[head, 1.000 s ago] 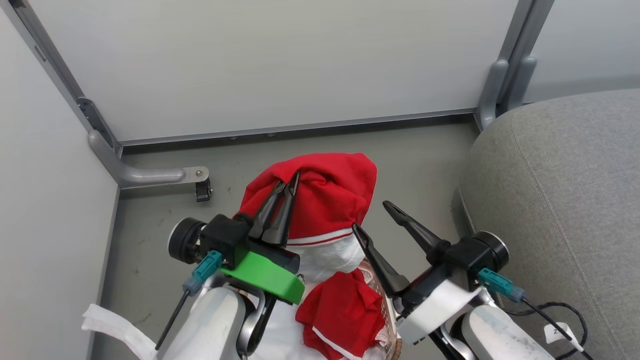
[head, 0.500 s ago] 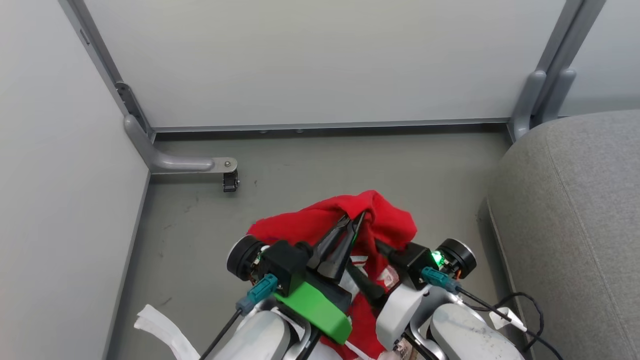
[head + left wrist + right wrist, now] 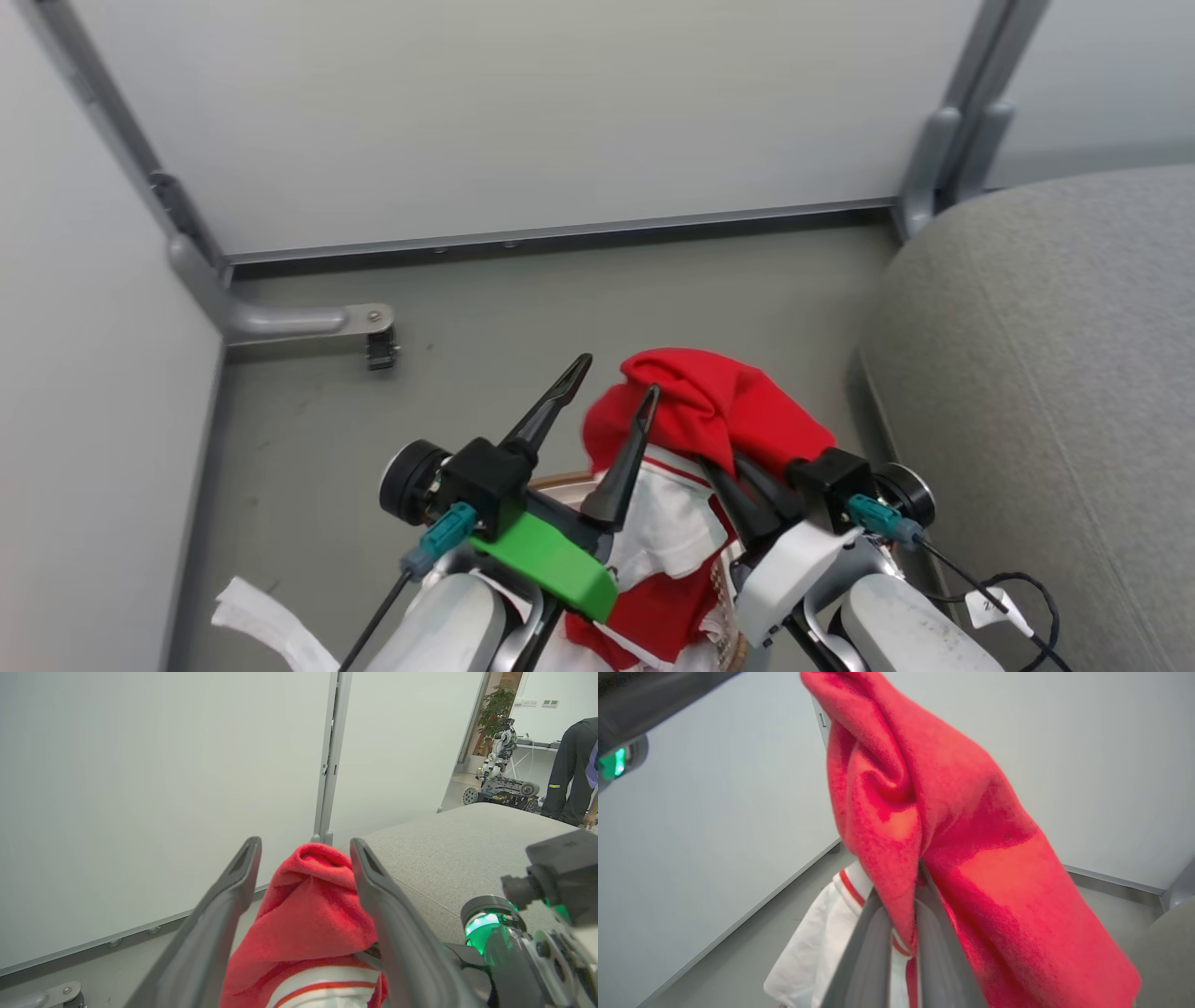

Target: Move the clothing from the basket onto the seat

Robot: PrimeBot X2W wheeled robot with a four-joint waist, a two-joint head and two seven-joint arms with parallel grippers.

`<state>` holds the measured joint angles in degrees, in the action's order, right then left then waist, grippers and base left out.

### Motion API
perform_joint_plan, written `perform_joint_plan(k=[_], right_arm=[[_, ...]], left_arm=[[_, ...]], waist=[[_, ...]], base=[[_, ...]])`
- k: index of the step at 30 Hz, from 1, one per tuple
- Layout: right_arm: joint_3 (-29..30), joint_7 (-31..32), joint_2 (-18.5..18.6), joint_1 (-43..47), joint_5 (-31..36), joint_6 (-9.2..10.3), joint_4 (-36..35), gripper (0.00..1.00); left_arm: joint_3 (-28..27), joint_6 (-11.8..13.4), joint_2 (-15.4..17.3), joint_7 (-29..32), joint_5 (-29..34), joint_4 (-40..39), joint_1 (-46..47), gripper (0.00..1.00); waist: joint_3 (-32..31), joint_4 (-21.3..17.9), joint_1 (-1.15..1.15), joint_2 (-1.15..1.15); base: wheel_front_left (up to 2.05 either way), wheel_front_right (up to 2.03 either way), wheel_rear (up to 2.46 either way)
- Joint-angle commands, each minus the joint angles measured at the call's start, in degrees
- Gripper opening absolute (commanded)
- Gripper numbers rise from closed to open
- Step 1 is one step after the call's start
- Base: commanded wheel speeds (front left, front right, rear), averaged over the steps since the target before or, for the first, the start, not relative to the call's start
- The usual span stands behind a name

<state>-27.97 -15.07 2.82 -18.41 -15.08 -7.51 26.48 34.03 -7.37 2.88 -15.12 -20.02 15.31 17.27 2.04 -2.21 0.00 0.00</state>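
Note:
The clothing (image 3: 724,411), bright red with white trim, hangs bunched above the basket, whose brown rim (image 3: 558,482) peeks out between my arms. My right gripper (image 3: 724,467) is shut on the clothing (image 3: 971,835); in the right wrist view its fingers (image 3: 873,952) pinch a red fold, with white fabric (image 3: 817,933) hanging beneath. My left gripper (image 3: 614,378) stands open just left of the clothing. In the left wrist view, the red bundle (image 3: 308,905) shows between the spread fingers (image 3: 233,891) of the left gripper (image 3: 306,842). The grey seat (image 3: 1027,373) lies to the right.
White partition panels close off the back and left. A metal foot with a small caster (image 3: 373,345) stands on the grey floor. A white strip (image 3: 271,625) lies at lower left and a black cable (image 3: 1022,597) by the seat. A person (image 3: 570,765) stands far behind the seat.
My left gripper has opened and let go of the red clothing. My right gripper has shut on it and now holds it. The head camera has also shifted and come nearly back.

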Motion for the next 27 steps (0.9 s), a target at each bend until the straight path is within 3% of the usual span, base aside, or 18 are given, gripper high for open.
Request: perform_joint_plan(k=[1, 9, 15, 22, 27], right_arm=[[1.3, -0.1, 0.3, 0.7, 0.2, 0.04, -0.7, 0.0], [3.9, -0.1, 1.0, 2.3, 1.4, 0.05, -2.2, 0.0], [6.3, -0.1, 2.6, 2.9, 1.4, 0.05, -3.5, 0.0], [10.9, -0.1, 6.4, 1.9, 2.5, 0.04, -4.9, 0.0], [14.3, -0.1, 12.1, -4.7, 5.4, 0.04, -4.1, 0.0]], left_arm=[[-0.8, 0.0, 0.1, 0.0, 0.5, 0.2, -1.0, 1.0], [-2.5, -0.1, 0.1, 0.0, 0.7, -0.2, -1.6, 1.0], [-1.5, -0.2, 0.1, 0.0, 0.5, 0.4, -1.3, 1.0], [0.0, -0.2, 0.2, 0.0, 1.5, 1.5, 0.4, 1.0], [0.8, -0.2, 1.2, 0.0, 2.9, 2.9, 2.5, 1.0]], waist=[[0.8, -6.2, 0.0, 0.0], [2.3, -20.1, 0.0, 0.0], [3.3, -26.1, 0.0, 0.0], [6.5, -26.0, 0.0, 0.0], [12.1, -23.3, 0.0, 0.0]], base=[[0.0, 0.0, 0.0], [0.0, 0.0, 0.0], [0.0, 0.0, 0.0], [0.0, 0.0, 0.0], [0.0, 0.0, 0.0]])
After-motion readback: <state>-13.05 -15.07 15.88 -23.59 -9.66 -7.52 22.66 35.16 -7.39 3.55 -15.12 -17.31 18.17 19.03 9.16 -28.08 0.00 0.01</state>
